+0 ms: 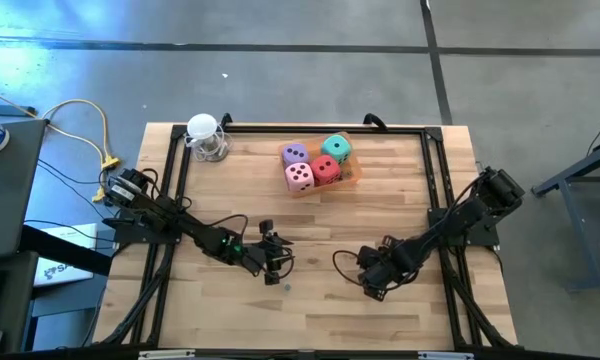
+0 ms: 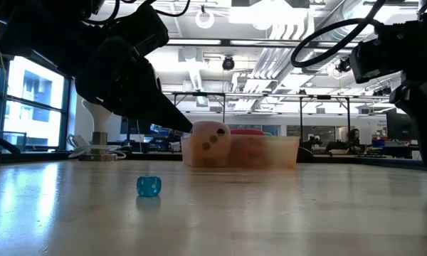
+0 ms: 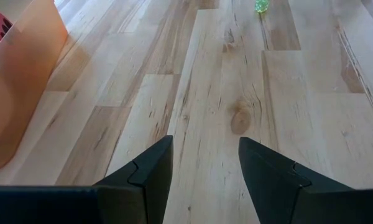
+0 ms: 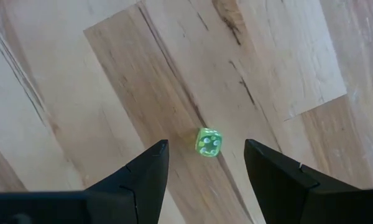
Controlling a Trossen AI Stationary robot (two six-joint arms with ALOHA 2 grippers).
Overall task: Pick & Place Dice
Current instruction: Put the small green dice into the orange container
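Between open right end effector (image 4: 205,163) fingers: small green die (image 4: 209,143), sitting diagonal, untouched.

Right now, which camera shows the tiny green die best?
The right wrist view: the tiny green die sits clear between the open right pincer. The left wrist view shows a far speck; the high view hides it.

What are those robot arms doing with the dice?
Nothing is being held right now. Four big dice, purple, teal, red and pink, sit together in the orange tray. The right claw hangs open over a tiny green die on the table. The left claw is open over bare wood.
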